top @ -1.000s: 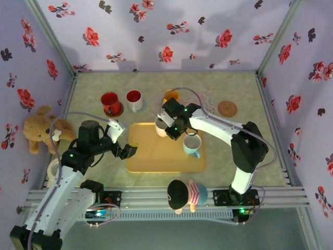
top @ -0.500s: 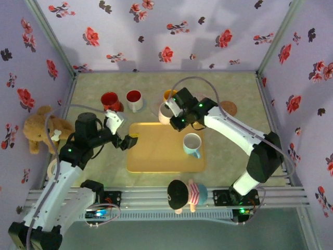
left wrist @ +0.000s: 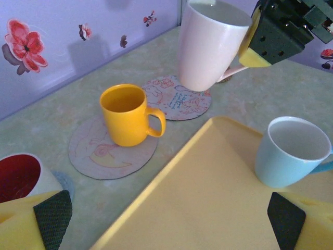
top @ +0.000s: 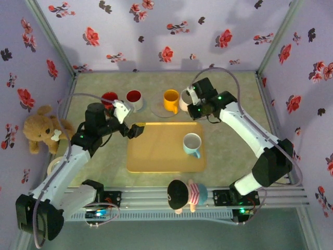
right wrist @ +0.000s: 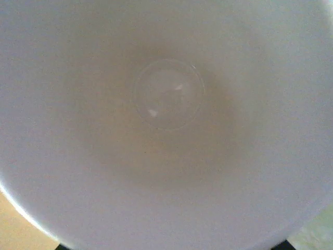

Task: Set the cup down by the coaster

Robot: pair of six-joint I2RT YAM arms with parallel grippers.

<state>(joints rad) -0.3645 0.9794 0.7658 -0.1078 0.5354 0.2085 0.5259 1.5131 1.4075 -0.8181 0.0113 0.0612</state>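
Fingers of the right gripper are clamped on the handle of the pale cup in the overhead view. The cup hangs just to their left, beside the yellow mug. The left gripper stands wide open with nothing between its fingers, at the far left corner of the yellow tray. The light blue cup sits on the tray, well to the right of those fingers.

From the left wrist, the two dark pads are spread towards the bottom corners, empty. Ahead of them and to the right, the pale cup is tilted, held by its handle, its base over the patterned coaster; whether it touches I cannot tell. Ahead and left, the yellow mug stands on a second coaster. A red-lined white cup sits just beside the left pad.

From the right wrist, the pale cup's inside looms close against that gripper.
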